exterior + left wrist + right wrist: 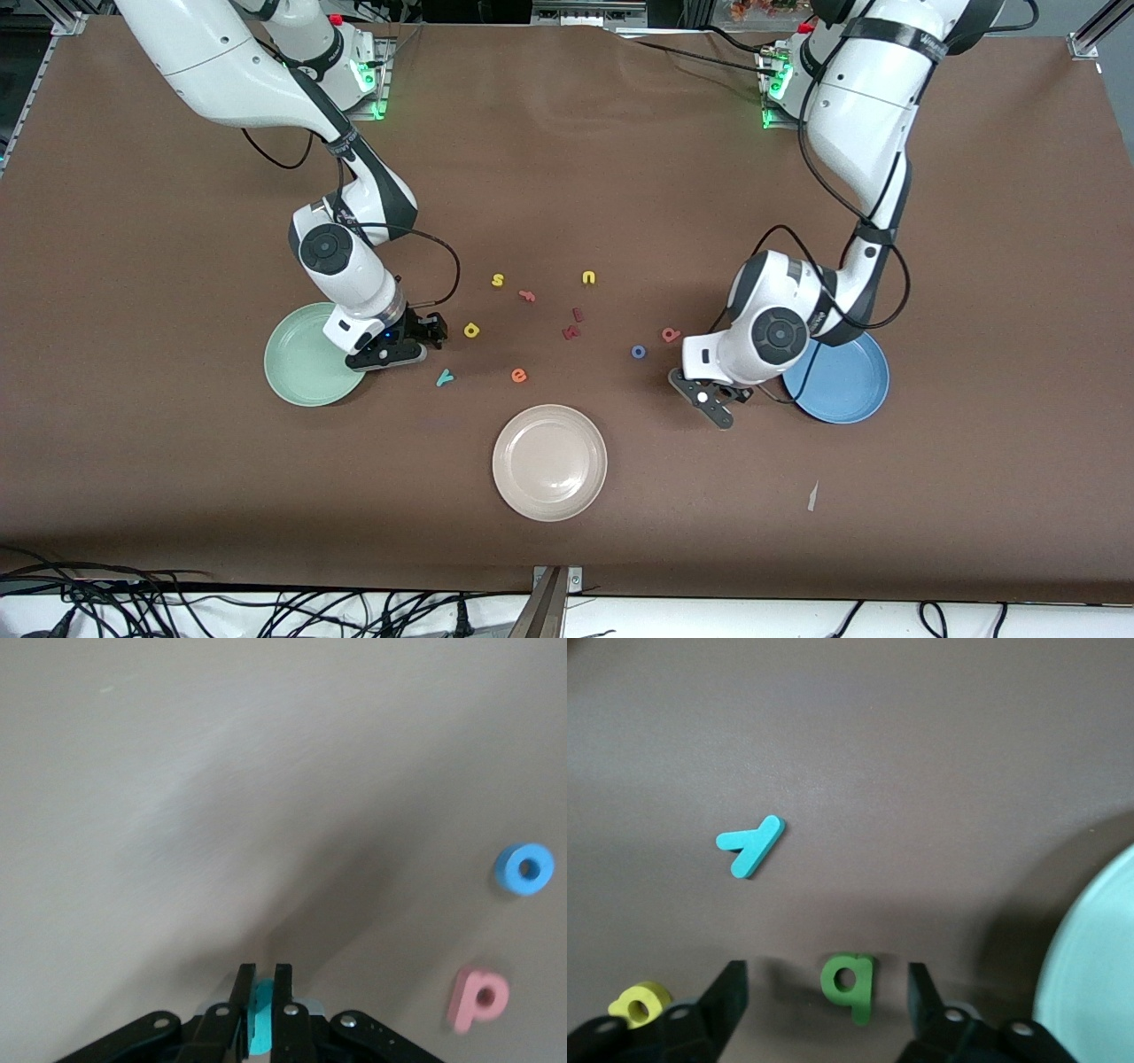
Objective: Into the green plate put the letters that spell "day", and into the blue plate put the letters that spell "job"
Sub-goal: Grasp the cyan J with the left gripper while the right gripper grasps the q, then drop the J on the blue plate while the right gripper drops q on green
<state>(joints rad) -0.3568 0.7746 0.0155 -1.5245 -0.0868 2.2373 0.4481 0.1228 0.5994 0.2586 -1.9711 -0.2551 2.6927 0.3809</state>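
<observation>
Checking in from the remote station. The brown-covered table has three round shallow plates on it. The pale mint-green plate sits toward the right arm's end. The mid-blue plate is toward the left arm's end. A beige-white plate is between them, nearest the front camera. None of them has a letter in it that I can see.

The right gripper is down low just beside the green plate. Its fingers are spread wide on either side of the dark olive-green foam "d", which lies flat on the table, not pinched.

The left gripper is just beside the blue plate and clamped tight on the teal foam "j". I can't tell if the letter is off the table.

The rest are loose mid-table:
- The teal "y" and yellow "a" are near the right gripper.
- The small blue ring "o" and pink-red "b" are near the left gripper.
- An orange "e", yellow "s", yellow "u", salmon "f" and two dark red letters are scattered between.
</observation>
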